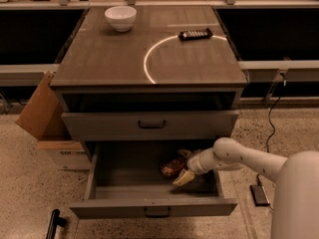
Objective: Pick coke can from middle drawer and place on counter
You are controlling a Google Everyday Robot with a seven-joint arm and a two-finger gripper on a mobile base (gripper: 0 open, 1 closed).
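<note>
The coke can (170, 167) lies on its side in the open middle drawer (152, 206), right of centre on the drawer floor. It looks dark red. My gripper (181, 166) is down inside the drawer at the can's right end. It is open, with one pale finger (183, 178) in front of the can and a dark one behind it. The white arm comes in from the right over the drawer's side wall. The counter (109, 59) is the wood-grain cabinet top with a white arc (147, 63).
A white bowl (120, 17) stands at the counter's back left and a black snack bar at the back right. The drawer above (152, 124) is shut. A cardboard box (40, 113) leans left of the cabinet. A cable (269, 118) runs on the floor at right.
</note>
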